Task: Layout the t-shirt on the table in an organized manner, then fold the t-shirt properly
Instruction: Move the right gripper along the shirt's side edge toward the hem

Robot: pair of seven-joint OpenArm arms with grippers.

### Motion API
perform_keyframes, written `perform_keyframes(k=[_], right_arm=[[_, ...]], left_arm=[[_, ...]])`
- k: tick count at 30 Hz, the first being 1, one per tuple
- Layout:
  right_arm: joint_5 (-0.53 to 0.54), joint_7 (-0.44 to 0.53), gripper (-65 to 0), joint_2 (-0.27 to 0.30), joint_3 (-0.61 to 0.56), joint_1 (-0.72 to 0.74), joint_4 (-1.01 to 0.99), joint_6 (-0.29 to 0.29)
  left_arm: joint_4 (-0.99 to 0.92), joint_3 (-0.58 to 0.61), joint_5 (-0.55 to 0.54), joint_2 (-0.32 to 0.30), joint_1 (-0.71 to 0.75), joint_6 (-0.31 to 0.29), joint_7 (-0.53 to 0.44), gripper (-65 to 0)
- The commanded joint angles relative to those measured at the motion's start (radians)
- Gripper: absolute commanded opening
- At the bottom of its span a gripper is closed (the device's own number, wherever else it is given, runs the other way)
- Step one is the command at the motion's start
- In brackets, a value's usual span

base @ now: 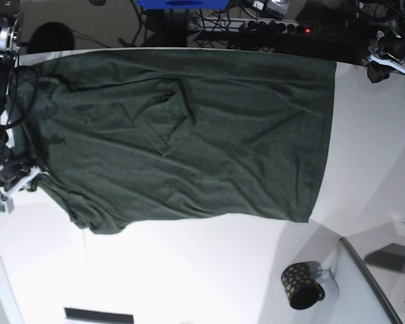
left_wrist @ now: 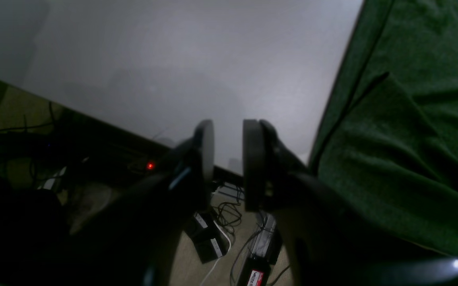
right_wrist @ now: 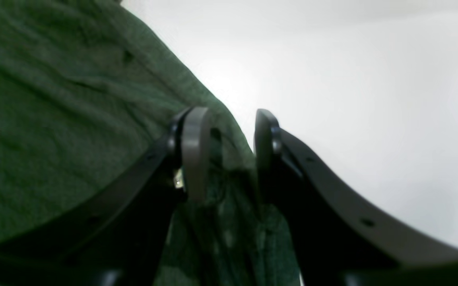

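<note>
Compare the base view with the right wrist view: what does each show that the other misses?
Only the base view shows the whole spread t-shirt, the dotted mug and the grey panel. Only the right wrist view shows the right gripper close up, jaws parted with the shirt's edge between them. Both show green fabric on the white table.

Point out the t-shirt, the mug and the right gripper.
t-shirt (base: pixel 189 135): base view, middle of the spread green fabric.
mug (base: pixel 299 284): base view, its dark gold-dotted side.
right gripper (right_wrist: pixel 227 153): right wrist view, midway between the fingertips, over the shirt's edge.
</note>
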Motion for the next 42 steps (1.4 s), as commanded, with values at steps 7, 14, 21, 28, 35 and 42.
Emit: perform_keyframes(k=[7, 14, 21, 28, 35, 42], right_arm=[[0.006, 0.018, -46.8, 0.019, 0.003, 0.034, -0.045, -0.002], [0.006, 0.007, -56.0, 0.019, 0.003, 0.062, -0.058, -0.002], [0.006, -0.007, -47.0, 0.019, 0.003, 0.095, -0.135, -0.002], [0.006, -0.01, -65.0, 0.02, 0.011, 0.095, -0.133, -0.002], [0.006, -0.01, -64.8, 0.02, 0.012, 0.095, -0.129, -0.002], [0.008, -0.031, -64.8, 0.017, 0.065, 0.016, 0.046, -0.002]], left_arm=[[0.016, -0.003, -0.015, -0.017, 0.0, -0.002, -0.018, -52.3], [0.015, -0.008, -0.015, -0.017, 0.0, -0.002, -0.018, -52.3], [0.015, -0.008, -0.015, -0.017, 0.002, -0.002, -0.018, -52.3], [0.015, -0.008, -0.015, -0.017, 0.002, -0.002, -0.018, -52.3], [0.015, -0.008, -0.015, -0.017, 0.003, -0.002, -0.018, -52.3], [0.015, -0.009, -0.015, -0.017, 0.006, -0.002, -0.018, -52.3]])
